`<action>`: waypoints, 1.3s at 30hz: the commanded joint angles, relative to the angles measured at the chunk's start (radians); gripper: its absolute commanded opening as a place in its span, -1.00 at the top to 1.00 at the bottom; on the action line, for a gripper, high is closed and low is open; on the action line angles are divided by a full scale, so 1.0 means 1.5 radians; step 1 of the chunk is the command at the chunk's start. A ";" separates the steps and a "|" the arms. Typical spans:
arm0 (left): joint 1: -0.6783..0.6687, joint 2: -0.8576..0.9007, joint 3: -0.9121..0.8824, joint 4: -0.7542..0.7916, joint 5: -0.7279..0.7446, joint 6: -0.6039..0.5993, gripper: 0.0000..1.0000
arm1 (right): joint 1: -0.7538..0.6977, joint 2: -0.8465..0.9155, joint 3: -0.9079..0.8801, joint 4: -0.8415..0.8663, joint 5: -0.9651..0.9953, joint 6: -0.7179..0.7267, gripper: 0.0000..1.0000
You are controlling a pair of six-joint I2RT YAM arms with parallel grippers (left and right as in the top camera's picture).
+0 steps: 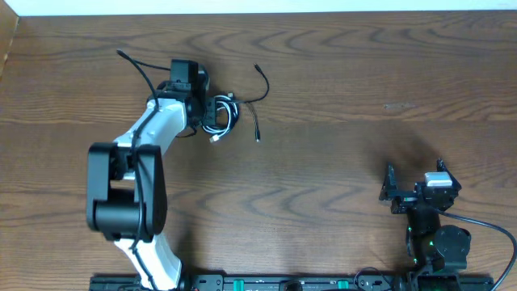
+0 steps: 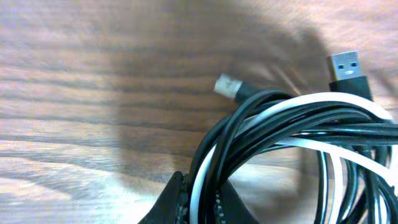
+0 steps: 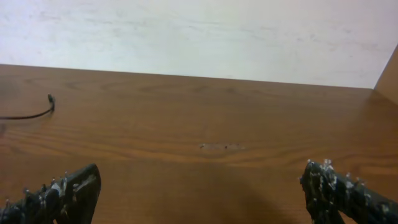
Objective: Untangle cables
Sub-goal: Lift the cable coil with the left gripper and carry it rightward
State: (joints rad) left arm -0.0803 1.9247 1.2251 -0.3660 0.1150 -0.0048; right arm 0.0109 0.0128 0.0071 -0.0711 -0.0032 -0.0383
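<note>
Since the cables (image 2: 292,121), one black & one white, lay wound together in one coil on the far left of the table (image 1: 339,89), w/ loose black tails trailing right, nothing was separated yet. Left gripper (image 2: 200,198) was clamped on the coil's left side, apparently pinching black & white strands together. Right gripper (image 3: 200,177) sat fingers wide apart, empty, well away at near right. Risk: a pull from this grip would prob. drag the whole coil or cinch the loops tighter, b/c both cords were caught & nothing anchored the other side. USB plug (image 2: 345,67) could also snag in a loop.
</note>
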 commanded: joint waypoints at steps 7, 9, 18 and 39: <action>-0.012 -0.206 0.003 -0.031 0.040 -0.010 0.85 | 0.006 0.001 -0.001 -0.003 0.006 -0.007 -0.99; -0.018 -0.243 0.003 -0.042 0.040 -0.008 0.85 | 0.006 0.001 -0.001 -0.003 0.006 -0.007 -0.99; -0.084 -0.372 0.003 -0.117 0.091 0.056 0.85 | 0.006 0.001 -0.001 -0.003 0.006 -0.007 -0.99; -0.301 -0.405 0.003 -0.110 0.084 -0.012 0.85 | 0.006 0.001 -0.001 -0.003 0.008 -0.008 -0.99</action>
State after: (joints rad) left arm -0.5102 1.3296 1.2232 -0.5491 0.2379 0.0387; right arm 0.0109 0.0128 0.0071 -0.0711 -0.0032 -0.0383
